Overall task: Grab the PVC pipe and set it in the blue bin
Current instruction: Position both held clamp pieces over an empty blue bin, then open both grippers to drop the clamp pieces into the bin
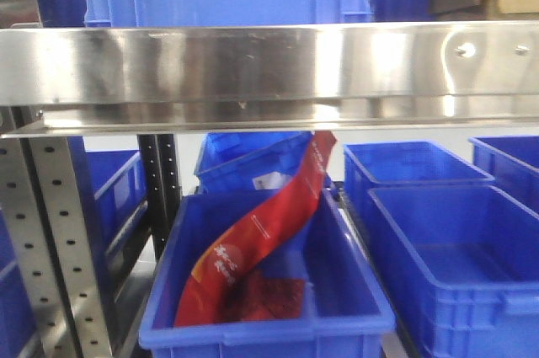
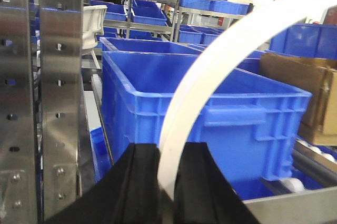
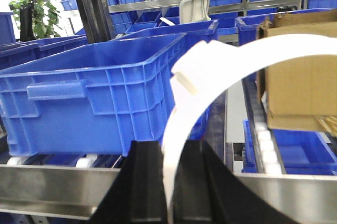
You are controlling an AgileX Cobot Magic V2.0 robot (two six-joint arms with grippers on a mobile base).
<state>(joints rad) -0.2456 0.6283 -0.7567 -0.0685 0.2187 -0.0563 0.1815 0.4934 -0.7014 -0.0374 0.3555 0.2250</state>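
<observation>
**Right wrist view.** The right gripper (image 3: 171, 153) is clamping its two black fingers (image 3: 139, 182) on the lower end of the PVC pipe (image 3: 253, 55). The pipe is a white half-ring that is rising from the jaws and curving over to the right, with a flat tab (image 3: 185, 80) jutting out near its upper left. It is hanging in the air, outside the blue bin (image 3: 105, 92). The bin is sitting just behind the shelf's steel front rail (image 3: 52, 182) on the left, and a cardboard box (image 3: 300, 87) is standing on the right.

**Left wrist view.** The left gripper (image 2: 167, 153) is pinching a longer, smooth white arc strip (image 2: 226, 50), which is sweeping up to the right in front of a large blue crate (image 2: 247, 129). A perforated steel upright (image 2: 58, 103) is flanking the crate on the left.

**Front view.** A steel shelf beam (image 1: 253, 72) is crossing above an open blue tote (image 1: 269, 328) that is holding a red packet (image 1: 253, 240). More blue totes are lying behind and beside it
</observation>
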